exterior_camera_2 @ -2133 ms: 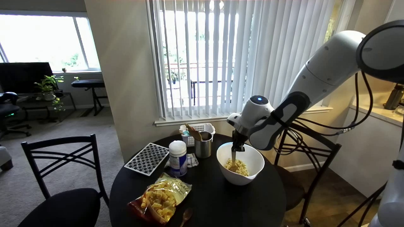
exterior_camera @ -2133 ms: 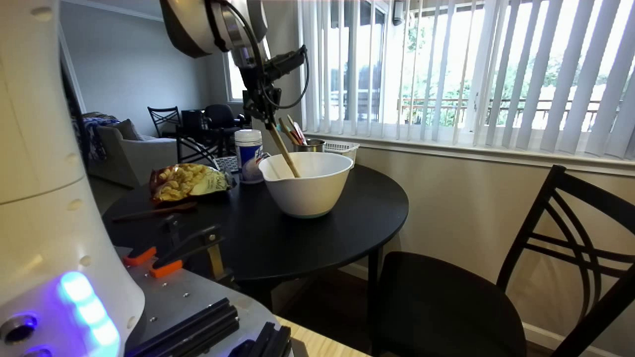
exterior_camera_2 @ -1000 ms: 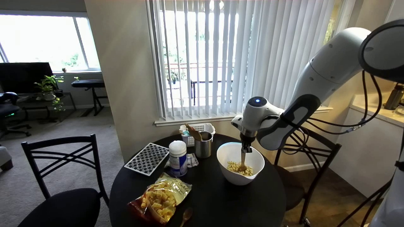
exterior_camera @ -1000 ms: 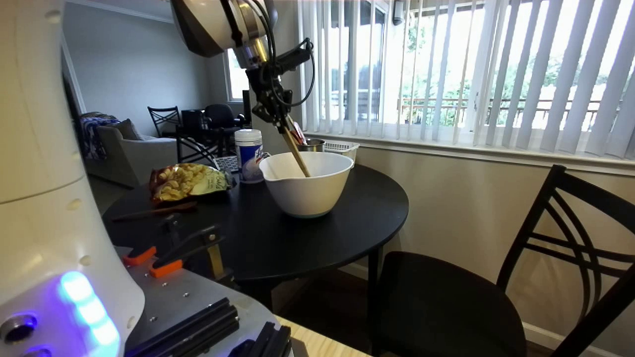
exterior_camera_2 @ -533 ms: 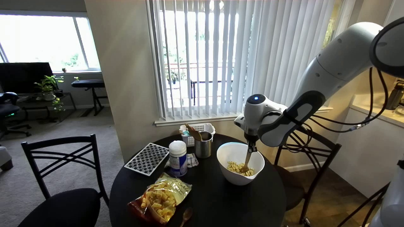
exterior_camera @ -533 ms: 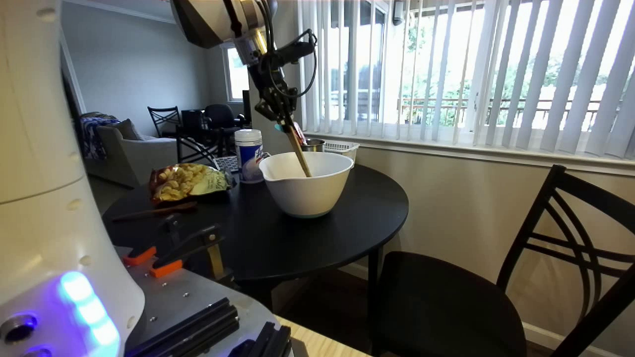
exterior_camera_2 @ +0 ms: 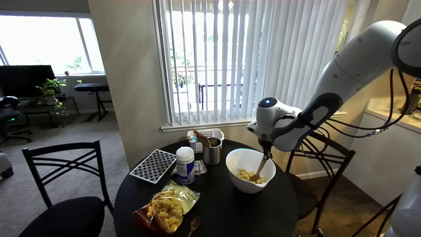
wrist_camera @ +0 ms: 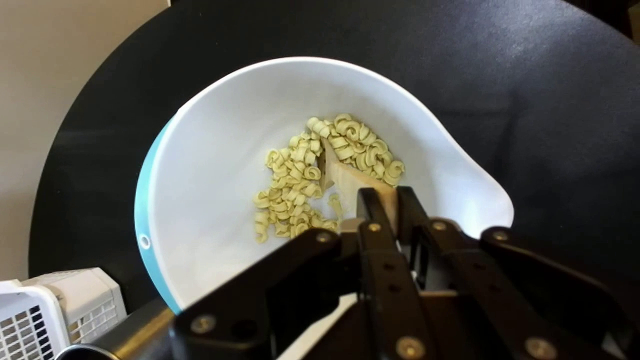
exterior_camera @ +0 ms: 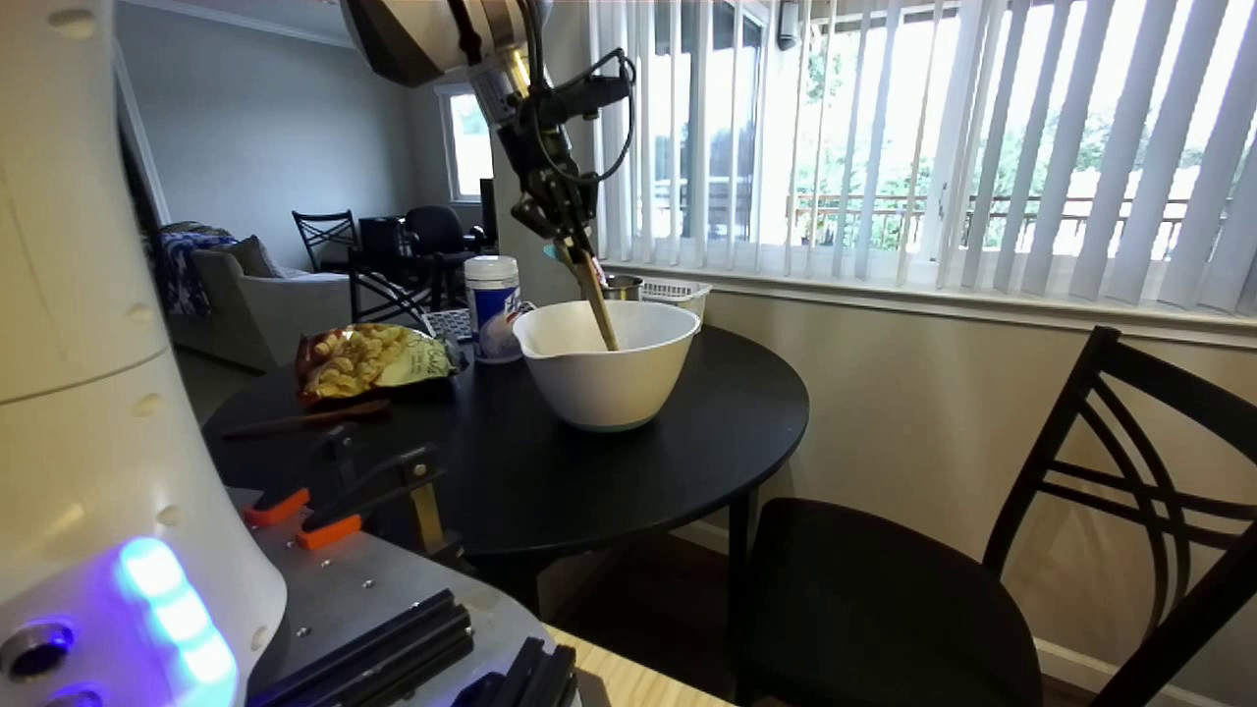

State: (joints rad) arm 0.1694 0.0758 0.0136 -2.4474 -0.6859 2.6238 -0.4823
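1. Wrist view: the gripper (wrist_camera: 391,200) is clamped on the wooden utensil (wrist_camera: 357,175), whose head sits among curled pasta (wrist_camera: 295,195) in the white bowl (wrist_camera: 210,165).
2. In an exterior view, the bowl stands right of centre on the black table (exterior_camera_2: 223,207), the utensil tilted up toward the bowl's right rim.
3. The utensil should be light and stiff; its slim handle may twist, so the upper end seems the best hold.
4. Pasta looks small and dry, perhaps brittle, likely to scatter under hard pushes.
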